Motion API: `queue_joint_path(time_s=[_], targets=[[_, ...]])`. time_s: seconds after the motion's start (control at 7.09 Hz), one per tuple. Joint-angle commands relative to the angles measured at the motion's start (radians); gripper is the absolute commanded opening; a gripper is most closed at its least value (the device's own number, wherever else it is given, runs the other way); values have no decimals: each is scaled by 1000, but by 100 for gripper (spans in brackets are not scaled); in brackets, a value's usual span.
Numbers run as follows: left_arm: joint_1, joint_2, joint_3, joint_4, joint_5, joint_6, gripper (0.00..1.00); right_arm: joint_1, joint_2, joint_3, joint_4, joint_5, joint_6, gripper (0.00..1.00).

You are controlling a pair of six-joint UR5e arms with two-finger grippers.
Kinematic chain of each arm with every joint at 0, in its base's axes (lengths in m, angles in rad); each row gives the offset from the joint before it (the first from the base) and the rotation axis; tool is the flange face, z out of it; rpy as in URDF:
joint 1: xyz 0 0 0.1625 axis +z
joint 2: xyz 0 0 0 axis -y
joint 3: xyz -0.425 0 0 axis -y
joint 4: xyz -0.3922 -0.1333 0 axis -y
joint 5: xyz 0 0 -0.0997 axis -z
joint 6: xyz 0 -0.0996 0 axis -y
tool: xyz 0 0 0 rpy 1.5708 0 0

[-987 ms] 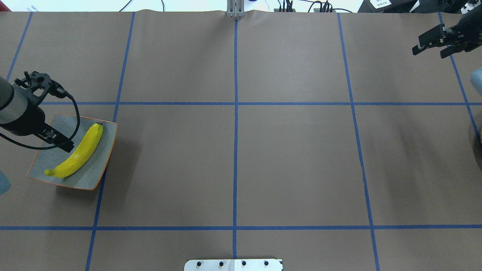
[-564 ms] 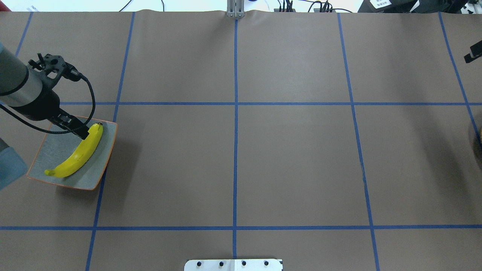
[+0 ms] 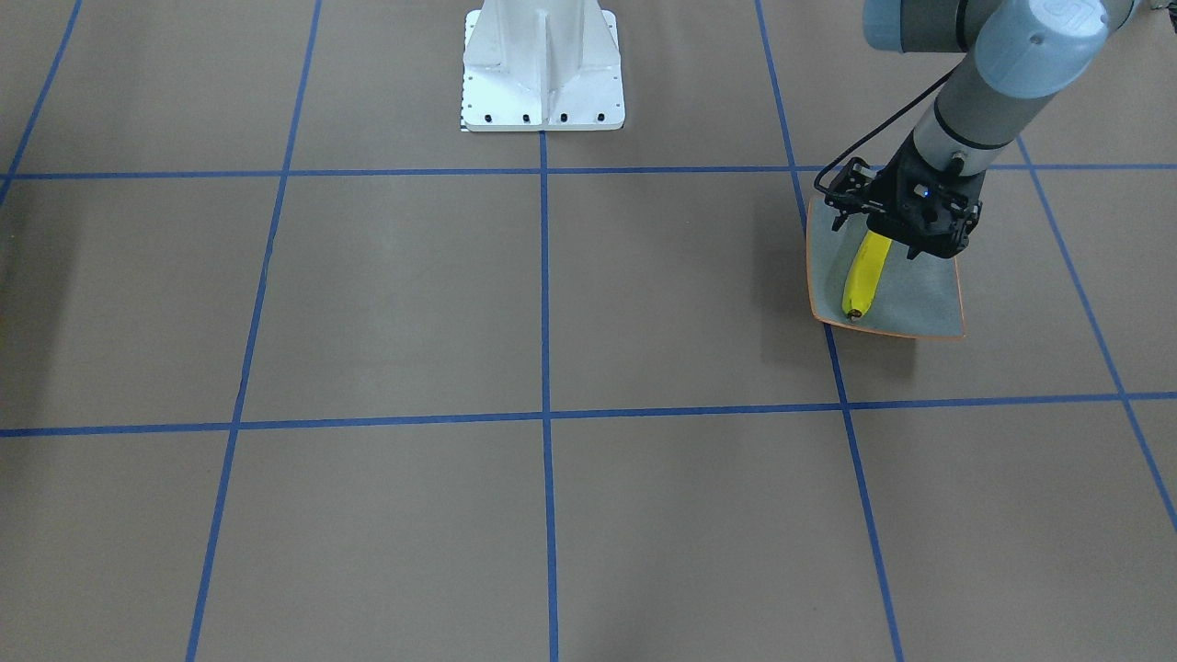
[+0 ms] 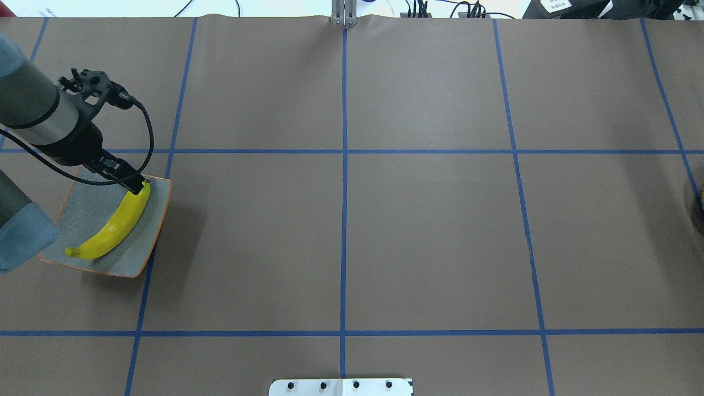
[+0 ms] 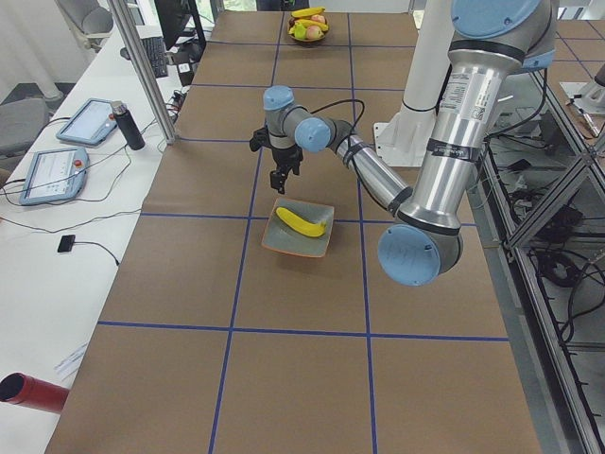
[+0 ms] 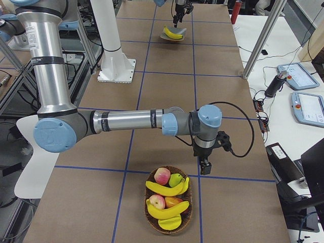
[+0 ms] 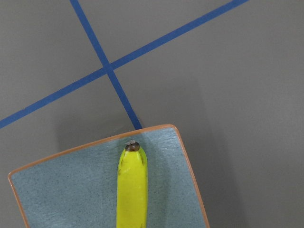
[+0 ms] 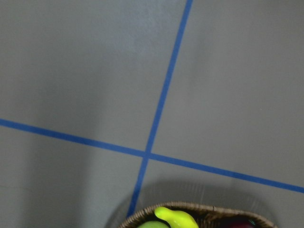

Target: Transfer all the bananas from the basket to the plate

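One yellow banana [image 4: 115, 225] lies free on the grey-blue plate [image 4: 82, 214] with the orange rim, at the table's left. My left gripper [image 4: 132, 186] hangs over the banana's far, dark tip, apart from it and seemingly open, holding nothing. The left wrist view looks down on that banana [image 7: 132, 190] and the plate [image 7: 57, 190]. The wicker basket [image 6: 187, 215] holds more bananas [image 6: 167, 190] with apples and a green fruit. My right gripper [image 6: 205, 166] hovers just beyond the basket's rim; it is open.
The white robot base [image 3: 542, 64] stands at the table's middle edge. Along the operators' side stand an aluminium post [image 5: 142, 76], a dark bottle [image 5: 130, 128] and two tablets [image 5: 52, 175]. Blue tape lines divide the brown table top.
My left gripper has travelled across the plate, away from the robot, to the banana's far tip. The right gripper has slid out of the overhead view to the right.
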Motion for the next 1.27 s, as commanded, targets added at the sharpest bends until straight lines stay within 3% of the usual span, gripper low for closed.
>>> queue_joint_path(time_s=[0.0,0.28,0.56,1.13], targets=[[1,-24,15,-1,1,-7,100,18,-58,-27,9,-85,-107,99],[14,-48,15,-3,1,-53,100,28,-59,-94,17,-85,-117,99],[18,-50,12,-6,1,-71,100,28,-53,-214,169,-85,-112,99],[50,-60,15,-7,9,-91,100,26,-61,-256,173,-76,-109,99]])
